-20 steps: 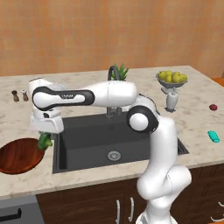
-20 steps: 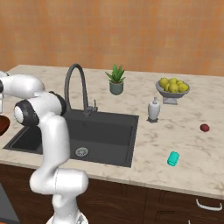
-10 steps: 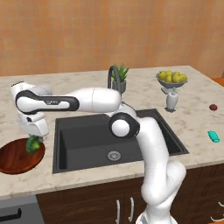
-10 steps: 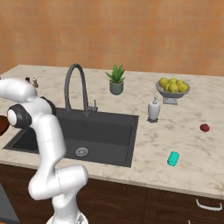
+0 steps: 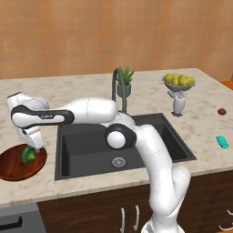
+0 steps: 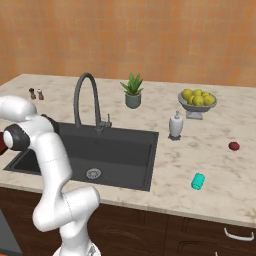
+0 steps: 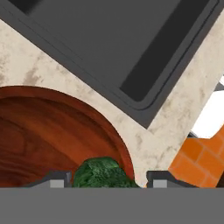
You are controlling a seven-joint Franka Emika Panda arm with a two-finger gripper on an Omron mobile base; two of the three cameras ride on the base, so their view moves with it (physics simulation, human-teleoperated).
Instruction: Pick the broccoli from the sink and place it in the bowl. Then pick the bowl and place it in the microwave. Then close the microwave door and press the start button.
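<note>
Dark green between the fingertips: the gripper (image 7: 104, 183) has the broccoli (image 5: 29, 155) clamped in its jaws, right over the near rim of the bowl (image 5: 13, 164), at the bench's front left corner. In the hand view the floret (image 7: 103, 173) sits between both tips with reddish wood grain (image 7: 52, 135) spread beneath it. This looks like the first placing step: broccoli out of the sink (image 5: 119, 144) and poised above the bowl, not yet let go. Next move, I'd say, is to open the jaws, ideally a touch further in from the rim so it doesn't roll out onto the bench (image 5: 205, 118). The arm reaches far left from its base, forearm level across the sink's back edge, wrist bent straight down. Behind, tap (image 6: 85, 97) and potted plant (image 6: 132, 91) stand clear
</note>
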